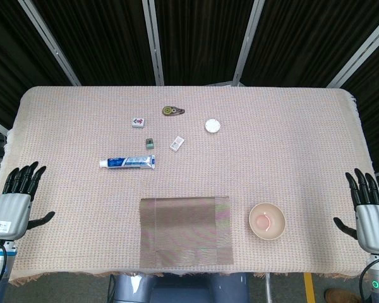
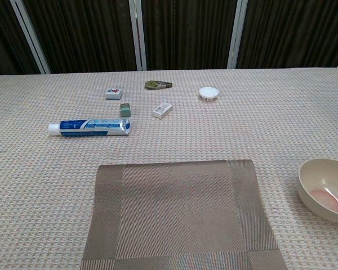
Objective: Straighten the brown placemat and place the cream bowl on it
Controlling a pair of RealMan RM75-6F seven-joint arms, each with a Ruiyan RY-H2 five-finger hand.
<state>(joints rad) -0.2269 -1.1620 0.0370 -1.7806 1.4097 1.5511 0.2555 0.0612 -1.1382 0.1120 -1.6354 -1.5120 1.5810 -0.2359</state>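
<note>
The brown placemat lies flat at the table's near edge, its sides roughly square to that edge. The cream bowl stands upright on the tablecloth just right of the mat, apart from it, with a pinkish mark inside. My left hand hovers at the table's left edge, palm down, fingers spread, holding nothing. My right hand is at the right edge, fingers spread too and empty, some way right of the bowl. Neither hand shows in the chest view.
Behind the mat lie a blue-and-white toothpaste tube, a small green eraser, a white packet, a mahjong tile, a correction tape roller and a white round cap.
</note>
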